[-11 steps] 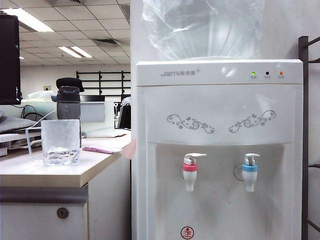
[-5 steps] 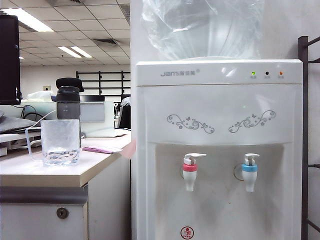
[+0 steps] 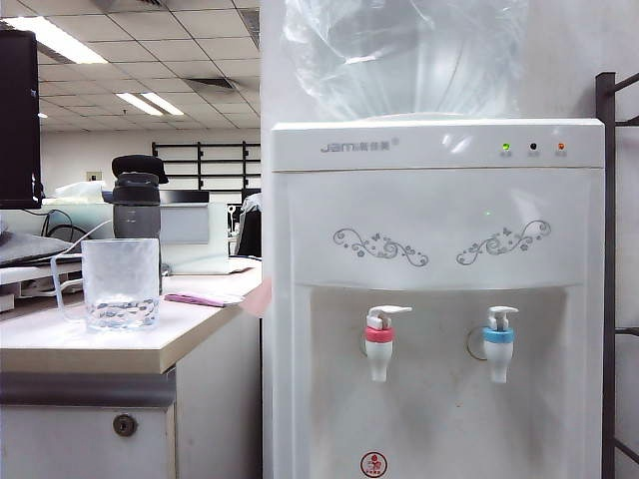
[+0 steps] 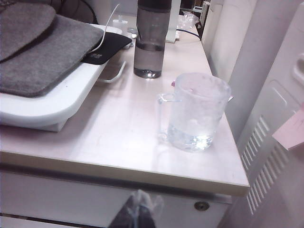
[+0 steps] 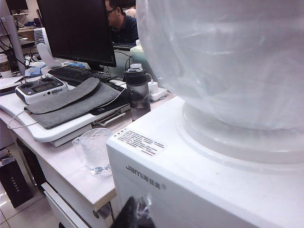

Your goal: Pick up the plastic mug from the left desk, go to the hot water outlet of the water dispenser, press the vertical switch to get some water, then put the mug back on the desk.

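A black screen (image 3: pixel 18 115) stands at the far left. Next comes the desk (image 3: pixel 100 349), with a pale top, a grey edge and a small round keyhole (image 3: pixel 124 425) in its white front. The clear plastic mug (image 3: pixel 120 283) stands upright on the desk, near the front edge, with a little water at the bottom. Its thin handle (image 3: pixel 62 284) points left. No gripper touches it. Just behind the mug stands a taller dark grey bottle (image 3: pixel 137 205) with a black cap. A small pink thing (image 3: pixel 195 298) lies flat on the desk to the right of the mug.

Then comes the tall white water dispenser (image 3: pixel 439 299), close beside the desk, with a big clear water bottle (image 3: pixel 404 55) on top. A green light (image 3: pixel 506 147) glows near its top. Lower down is the hot tap (image 3: pixel 379 344) with a red collar and a small white lever (image 3: pixel 384 314) on top. The tap with the blue collar (image 3: pixel 498 342) is to its right.

The left gripper (image 4: pixel 135 213) is in front of the desk, higher than its top, pressed tight together and holding nothing. The right gripper (image 5: pixel 137 213) is up high beside the dispenser's top front corner. It is clenched too.
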Motion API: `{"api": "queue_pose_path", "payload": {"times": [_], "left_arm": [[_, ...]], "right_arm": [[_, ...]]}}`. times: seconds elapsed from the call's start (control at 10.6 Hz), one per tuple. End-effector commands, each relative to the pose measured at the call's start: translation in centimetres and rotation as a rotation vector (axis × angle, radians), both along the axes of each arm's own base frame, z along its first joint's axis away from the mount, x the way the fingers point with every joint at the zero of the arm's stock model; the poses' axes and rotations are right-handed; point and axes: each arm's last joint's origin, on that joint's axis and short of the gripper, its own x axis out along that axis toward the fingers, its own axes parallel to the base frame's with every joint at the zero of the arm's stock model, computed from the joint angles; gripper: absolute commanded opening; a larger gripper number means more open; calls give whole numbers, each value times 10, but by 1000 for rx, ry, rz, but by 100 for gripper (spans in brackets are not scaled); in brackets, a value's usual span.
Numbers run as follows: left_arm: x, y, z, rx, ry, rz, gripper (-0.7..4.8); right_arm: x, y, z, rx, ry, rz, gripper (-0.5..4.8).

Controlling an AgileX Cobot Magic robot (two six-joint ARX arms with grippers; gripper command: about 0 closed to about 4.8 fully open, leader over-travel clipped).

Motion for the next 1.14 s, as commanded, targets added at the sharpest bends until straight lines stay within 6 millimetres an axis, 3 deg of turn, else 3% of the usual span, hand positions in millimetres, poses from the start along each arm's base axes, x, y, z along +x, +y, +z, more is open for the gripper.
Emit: {"api": "queue_pose_path", "payload": {"times": [0.09, 0.57, 0.76, 0.95, 1.14], "left_arm": [[0, 0, 1, -4, -9, -8, -5], [0, 0, 1, -4, -9, -8, -6], [0, 0, 1, -4, -9, -8, -5], [0, 0, 1, -4, -9, -8, -6], [0, 0, 1, -4, -9, -8, -5]], "right_arm": [[0, 0, 2, 10, -13, 1, -5], [-1, 0, 2, 11, -15, 2, -5], [-9, 13, 2, 9, -10, 92, -5], [-22, 23, -13, -70, 136, 189, -5], [-36, 14, -42, -109, 208, 184, -5]]}}
